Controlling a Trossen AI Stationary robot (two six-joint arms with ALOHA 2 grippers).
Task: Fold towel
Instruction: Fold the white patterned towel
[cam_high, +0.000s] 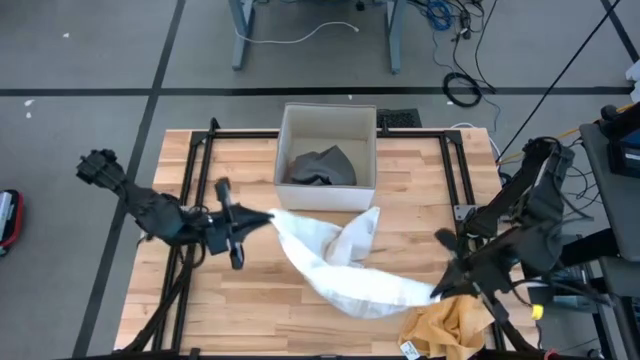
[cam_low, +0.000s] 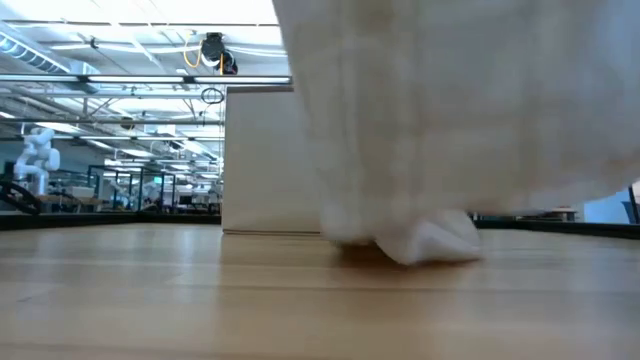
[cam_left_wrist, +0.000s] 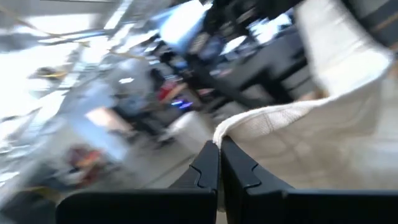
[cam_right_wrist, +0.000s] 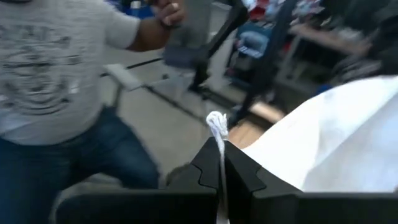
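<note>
you're early in the fold: the towel (cam_high: 335, 262) is picked up at two ends but nothing is laid flat or doubled over yet. it hangs as a twisted, sagging band across the front middle of the table (cam_high: 250, 320), just in front of the box (cam_high: 327, 145), which holds a dark cloth (cam_high: 322, 166). the low view shows the towel's belly drooping to the wood and resting there in a small bunch. what's left, as i judge it, is nearly everything: spread it out, set it flat, then bring one edge over the other. your left gripper (cam_high: 268, 217) is clamped shut on the towel's left end; the left wrist view shows the fingers (cam_left_wrist: 205, 171) pressed together with a hem pinched between them. that arm reaches in high from the left edge, stretched out toward the centre. your right gripper (cam_high: 440, 290) is also closed tight on the other end, near the front right of the table, with a thin corner of cloth poking up between its fingers (cam_right_wrist: 239, 171) in the right wrist view. that arm folds back toward the right edge, beside a yellow cloth (cam_high: 450, 325) heaped at the front. a person (cam_right_wrist: 56, 93) stands beyond the table.
</note>
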